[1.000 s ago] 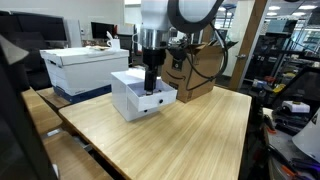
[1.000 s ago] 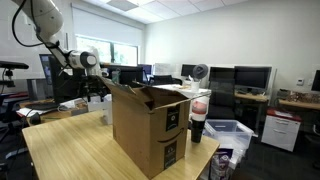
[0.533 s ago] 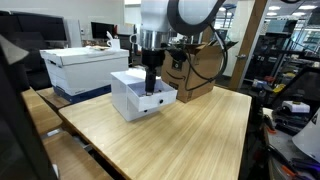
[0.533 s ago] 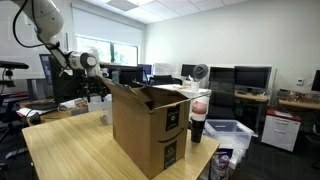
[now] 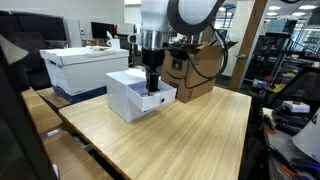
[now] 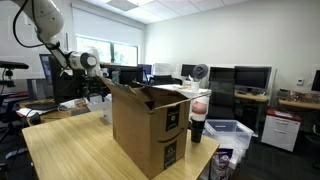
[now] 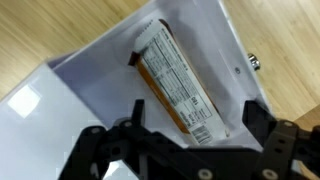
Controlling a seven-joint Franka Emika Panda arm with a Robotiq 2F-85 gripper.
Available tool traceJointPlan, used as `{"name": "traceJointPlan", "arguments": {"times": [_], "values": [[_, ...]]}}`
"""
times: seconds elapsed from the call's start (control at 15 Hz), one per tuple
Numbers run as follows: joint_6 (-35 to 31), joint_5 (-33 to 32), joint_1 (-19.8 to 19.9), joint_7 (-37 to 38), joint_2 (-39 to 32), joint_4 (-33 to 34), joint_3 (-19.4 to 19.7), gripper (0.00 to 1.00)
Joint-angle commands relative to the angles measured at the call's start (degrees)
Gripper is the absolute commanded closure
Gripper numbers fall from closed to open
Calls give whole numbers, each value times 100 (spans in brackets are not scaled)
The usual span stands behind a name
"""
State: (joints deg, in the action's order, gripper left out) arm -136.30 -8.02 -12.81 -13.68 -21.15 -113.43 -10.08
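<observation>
White box [image 5: 133,97] with a wrapped snack bar [image 7: 178,80] inside, claw [image 7: 185,158] released and empty just above it.

Set near the far edge of the pale wood tabletop [image 5: 180,140], close to the brown cardboard carton [image 5: 200,68]. Bar flat on the box floor, lying diagonally, one brown end close to a wall; glossy printed wrapper, long slim rectangle. Probably light and slightly pliant, with slick film likely to crinkle and slip. Best pinched across the narrow width at mid-length, with fingers [image 7: 100,150] kept clear of the smooth, stiff white walls.
</observation>
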Motion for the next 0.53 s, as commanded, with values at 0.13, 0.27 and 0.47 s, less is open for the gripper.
{"name": "traceJointPlan", "arguments": {"times": [0.13,0.27,0.47], "values": [[36,299,131,96,39,-29,-95,0],[44,421,142,207,49,-39,-93,0],[3,548,138,385,85,-76,-71,0]]}}
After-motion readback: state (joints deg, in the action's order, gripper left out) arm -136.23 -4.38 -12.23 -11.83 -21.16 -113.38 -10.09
